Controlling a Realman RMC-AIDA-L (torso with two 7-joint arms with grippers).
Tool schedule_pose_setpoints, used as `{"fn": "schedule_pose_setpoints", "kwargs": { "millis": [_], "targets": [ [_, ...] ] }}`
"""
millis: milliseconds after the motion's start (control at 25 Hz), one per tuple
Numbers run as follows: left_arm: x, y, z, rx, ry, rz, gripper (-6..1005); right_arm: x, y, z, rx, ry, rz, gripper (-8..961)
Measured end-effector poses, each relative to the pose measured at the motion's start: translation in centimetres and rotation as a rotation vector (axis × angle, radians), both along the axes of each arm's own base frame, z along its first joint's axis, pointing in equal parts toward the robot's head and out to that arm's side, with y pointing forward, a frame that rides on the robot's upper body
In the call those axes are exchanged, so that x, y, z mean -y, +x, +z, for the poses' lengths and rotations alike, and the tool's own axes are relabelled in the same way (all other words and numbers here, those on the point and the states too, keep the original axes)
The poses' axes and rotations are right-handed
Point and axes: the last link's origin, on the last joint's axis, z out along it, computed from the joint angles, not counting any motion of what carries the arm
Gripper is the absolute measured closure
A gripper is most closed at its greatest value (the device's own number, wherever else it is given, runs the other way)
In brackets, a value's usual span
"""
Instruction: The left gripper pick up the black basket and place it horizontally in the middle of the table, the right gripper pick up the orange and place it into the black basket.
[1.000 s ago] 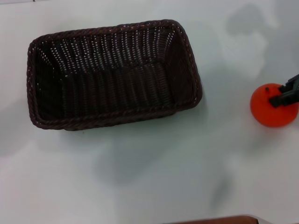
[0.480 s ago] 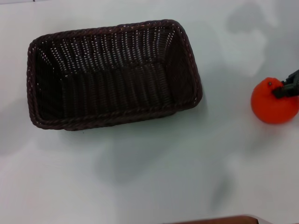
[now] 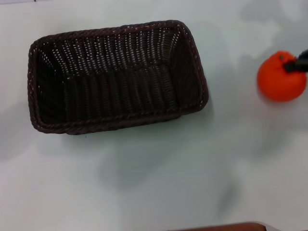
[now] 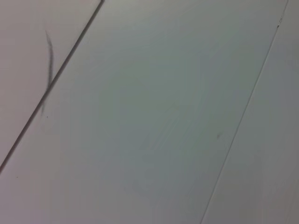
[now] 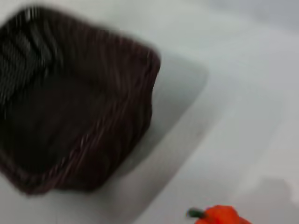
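- The black basket (image 3: 118,77) sits on the table (image 3: 154,183), left of centre.
- The orange (image 3: 280,77) lies well right of it (my right gripper (image 3: 299,62) touching its top).

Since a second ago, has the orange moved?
Yes. In the head view the orange, held by the right gripper, has shifted toward the table's far edge, while the black basket stays put.

dark woven basket (image 3: 118,77), orange fruit (image 3: 280,79), white table (image 3: 159,178)
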Motion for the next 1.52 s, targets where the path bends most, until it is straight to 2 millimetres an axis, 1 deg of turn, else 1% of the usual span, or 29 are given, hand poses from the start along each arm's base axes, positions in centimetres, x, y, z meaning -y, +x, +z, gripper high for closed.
{"fn": "schedule_pose_setpoints", "kwargs": {
  "millis": [120,240,320,400,440,520,600,680,760,880,960,1080,1120,1280,1360,1440,1520],
  "targets": [
    [0.0,0.0,0.0,0.007,-0.004,0.002,390,-0.4,-0.4,1.5,-0.081,0.093,0.032,882],
    [0.1,-0.1,0.1,0.012,-0.007,0.002,391,-1.1,-1.6,2.5,-0.206,0.203,0.088,899],
    [0.3,-0.2,0.1,0.014,-0.005,0.003,391,-1.6,-3.3,2.5,-0.331,0.266,0.153,898],
    [0.4,-0.3,0.1,0.018,-0.002,0.006,391,-2.2,-5.6,1.6,-0.462,0.309,0.233,896],
    [0.4,-0.3,0.1,0.019,-0.001,0.007,391,-2.5,-6.7,1.1,-0.515,0.323,0.272,896],
    [0.5,-0.3,0.1,0.021,-0.001,0.007,391,-3.3,-9.1,-0.9,-0.605,0.336,0.349,895],
    [0.6,-0.4,0.1,0.021,-0.001,0.007,390,-4.0,-11.6,-3.3,-0.657,0.319,0.418,893],
    [0.7,-0.4,0.0,0.024,-0.003,0.006,390,-4.6,-13.9,-6.3,-0.702,0.258,0.465,892],
    [0.8,-0.4,0.0,0.027,-0.005,0.003,390,-4.9,-15.4,-8.9,-0.729,0.184,0.480,890],
    [1.1,-0.5,-0.1,0.037,-0.004,0.003,390,-5.1,-16.8,-11.5,-0.699,0.118,0.494,886],
    [1.2,-0.5,-0.1,0.043,-0.004,0.003,390,-5.0,-17.0,-12.4,-0.672,0.086,0.501,825],
    [1.5,-0.8,-0.1,0.063,0.008,0.008,391,-4.9,-16.6,-12.5,-0.663,0.088,0.491,733],
    [1.6,-0.8,-0.1,0.064,0.009,0.007,391,-4.9,-16.3,-12.3,-0.667,0.100,0.483,702],
    [1.7,-0.8,-0.1,0.066,0.009,0.004,391,-4.7,-14.7,-10.8,-0.727,0.203,0.465,496],
    [1.7,-0.7,-0.2,0.068,0.009,0.003,391,-4.5,-13.6,-9.8,-0.772,0.297,0.465,401],
    [1.7,-0.7,-0.3,0.075,0.008,0.003,391,-4.1,-11.7,-8.6,-0.825,0.441,0.452,315],
    [1.7,-0.7,-0.4,0.085,0.019,0.003,391,-3.5,-8.6,-7.3,-0.872,0.667,0.410,229]
  ]
}}
